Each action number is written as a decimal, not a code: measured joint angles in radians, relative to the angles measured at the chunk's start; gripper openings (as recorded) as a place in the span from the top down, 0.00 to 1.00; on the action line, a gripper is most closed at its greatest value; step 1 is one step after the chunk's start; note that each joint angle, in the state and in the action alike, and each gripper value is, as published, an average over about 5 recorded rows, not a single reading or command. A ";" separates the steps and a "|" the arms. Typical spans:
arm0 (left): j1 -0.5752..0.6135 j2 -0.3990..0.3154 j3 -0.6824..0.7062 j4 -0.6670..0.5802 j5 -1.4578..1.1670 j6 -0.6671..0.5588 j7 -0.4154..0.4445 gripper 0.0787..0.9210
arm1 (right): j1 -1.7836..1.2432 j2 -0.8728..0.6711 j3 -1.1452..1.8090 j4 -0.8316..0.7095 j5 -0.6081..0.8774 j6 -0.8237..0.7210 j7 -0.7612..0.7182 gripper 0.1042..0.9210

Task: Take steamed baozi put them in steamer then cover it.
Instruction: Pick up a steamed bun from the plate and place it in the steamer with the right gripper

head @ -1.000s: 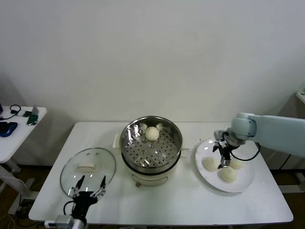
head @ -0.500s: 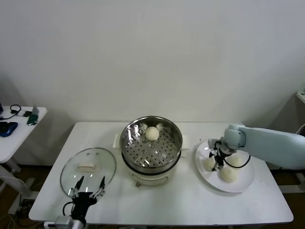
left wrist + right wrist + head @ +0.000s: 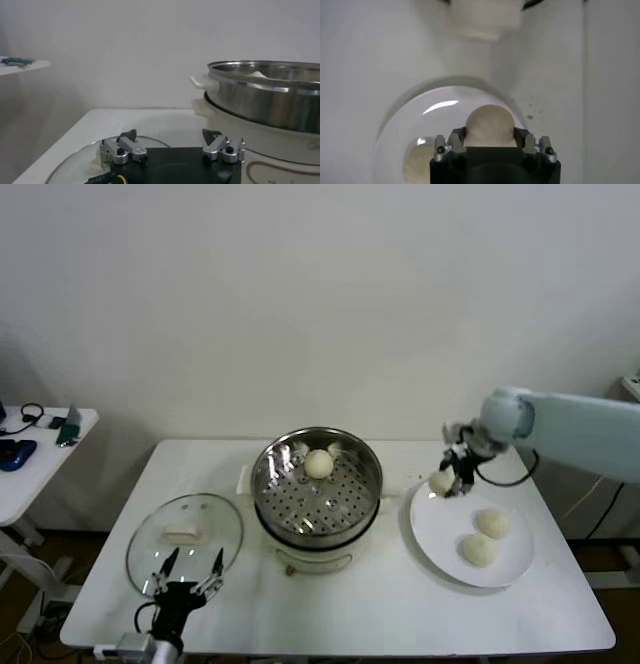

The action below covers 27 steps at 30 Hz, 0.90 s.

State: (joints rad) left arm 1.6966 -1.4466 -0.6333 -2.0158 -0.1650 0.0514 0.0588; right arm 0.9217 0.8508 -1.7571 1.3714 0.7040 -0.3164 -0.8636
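Note:
The steamer (image 3: 268, 489), a shiny steel basket on a cream base, stands mid-table with one baozi (image 3: 318, 464) at the back of its perforated floor. My right gripper (image 3: 446, 482) is shut on a second baozi (image 3: 440, 481), raised over the far left rim of the white plate (image 3: 438, 534). In the right wrist view that baozi (image 3: 489, 124) fills the gap between the fingers of the right gripper (image 3: 489, 138). Two more baozi (image 3: 493, 522) (image 3: 478, 550) lie on the plate. The glass cover (image 3: 215, 529) lies flat at front left. My left gripper (image 3: 187, 570) hovers open over its near edge.
A small side table (image 3: 35, 459) with gadgets stands off the left end. The steamer's cream side handle (image 3: 485, 20) lies ahead of the held bun in the right wrist view. The left wrist view has the steamer wall (image 3: 265, 97) to one side and the lid (image 3: 75, 157) underneath.
My right gripper closed on a baozi on the plate and lifted it up toward the plate's far left rim. The left arm has not moved.

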 measured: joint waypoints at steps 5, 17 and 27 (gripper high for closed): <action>-0.001 0.001 0.009 -0.006 0.000 -0.001 -0.002 0.12 | 0.103 0.081 0.023 0.067 0.106 -0.026 0.005 0.33; -0.002 0.002 0.000 -0.023 -0.001 0.000 -0.004 0.12 | 0.039 0.376 0.087 0.077 0.199 -0.118 0.125 0.33; -0.003 0.002 -0.015 -0.014 -0.011 -0.001 -0.006 0.12 | -0.117 0.551 0.106 -0.046 0.173 -0.157 0.199 0.33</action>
State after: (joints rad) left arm 1.6933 -1.4445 -0.6480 -2.0295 -0.1762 0.0507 0.0529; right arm 0.8051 1.4013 -1.6513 1.3257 0.8768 -0.4730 -0.6646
